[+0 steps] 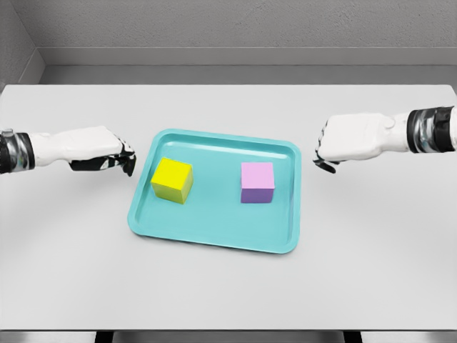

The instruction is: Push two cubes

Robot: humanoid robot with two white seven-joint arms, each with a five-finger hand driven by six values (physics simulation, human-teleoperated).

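Note:
A teal tray [214, 232] lies in the middle of the white table. On its left half sits a yellow cube [172, 180]; on its right half sits a purple cube [257, 182]. My left hand [118, 158] hovers just left of the tray's left rim, fingers curled downward, holding nothing and a short gap away from the yellow cube. My right hand [325, 155] hangs to the right of the tray's right rim, fingers curled under, holding nothing and apart from the purple cube.
The white table [228, 286] reaches to a grey wall at the back. Its front edge runs along the bottom of the view.

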